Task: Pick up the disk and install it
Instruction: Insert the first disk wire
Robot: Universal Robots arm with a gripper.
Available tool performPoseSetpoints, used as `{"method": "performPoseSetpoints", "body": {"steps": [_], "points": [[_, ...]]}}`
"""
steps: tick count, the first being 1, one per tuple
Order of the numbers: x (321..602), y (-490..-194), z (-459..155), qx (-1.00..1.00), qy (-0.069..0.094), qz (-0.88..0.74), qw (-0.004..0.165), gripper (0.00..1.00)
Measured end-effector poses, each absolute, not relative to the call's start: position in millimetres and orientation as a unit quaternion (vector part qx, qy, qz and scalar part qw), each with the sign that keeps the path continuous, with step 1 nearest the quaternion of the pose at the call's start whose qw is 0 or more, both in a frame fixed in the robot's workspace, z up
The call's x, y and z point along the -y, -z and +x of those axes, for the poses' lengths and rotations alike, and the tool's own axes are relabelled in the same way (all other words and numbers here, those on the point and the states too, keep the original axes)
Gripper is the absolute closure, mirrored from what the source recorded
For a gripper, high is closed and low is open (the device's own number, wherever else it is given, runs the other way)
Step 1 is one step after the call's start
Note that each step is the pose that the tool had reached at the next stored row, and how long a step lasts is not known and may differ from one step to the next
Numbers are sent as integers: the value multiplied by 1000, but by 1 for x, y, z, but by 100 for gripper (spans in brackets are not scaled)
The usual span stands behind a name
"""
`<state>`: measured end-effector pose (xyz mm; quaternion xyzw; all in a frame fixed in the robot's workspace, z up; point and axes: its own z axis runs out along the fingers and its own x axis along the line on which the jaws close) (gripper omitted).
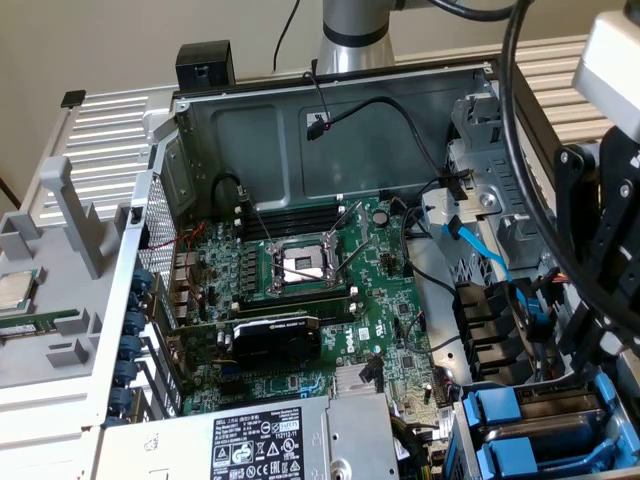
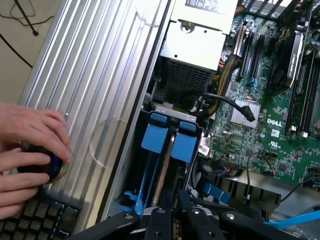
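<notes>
**Disk sitting edge-on in the drive bay, gripper at its near end**

In the wrist view the gripper (image 2: 175, 221) is reaching into the corner of an open computer case (image 1: 300, 130). Its black fingers (image 2: 159, 222) are drawn close together at the near end of the disk (image 2: 161, 175). The disk is standing on its thin edge – a narrow silver strip clipped in a blue frame – and is running away from the fingers along the drive bay (image 1: 455, 430), with the blue end tab at its far end. A second blue frame (image 2: 182, 145) is sitting just beside it in the same bay.

In the exterior view the black arm (image 1: 600, 220) is hanging over the bay at the exterior view's right, with dark cables looping above it. The motherboard (image 1: 380, 290) is lying flat in the case, with the open processor socket (image 1: 300, 262) near its middle and a black graphics card (image 1: 275, 335) below that. The grey power-supply box (image 1: 250, 440) is resting beside the bay, and a light blue cable (image 1: 480, 250) is trailing down toward the bay.

Outside the case, a person's hands (image 2: 30, 127) are gripping a round black knob (image 2: 47, 164) on the ribbed metal surface (image 2: 100, 75), next to a keyboard (image 2: 35, 220).
</notes>
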<state>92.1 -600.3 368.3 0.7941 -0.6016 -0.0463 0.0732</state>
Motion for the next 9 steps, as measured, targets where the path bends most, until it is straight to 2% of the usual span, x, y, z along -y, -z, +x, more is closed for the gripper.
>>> {"method": "performPoseSetpoints", "body": {"steps": [9], "points": [[600, -367, 92, 616, 47, 783, 72, 83]]}}
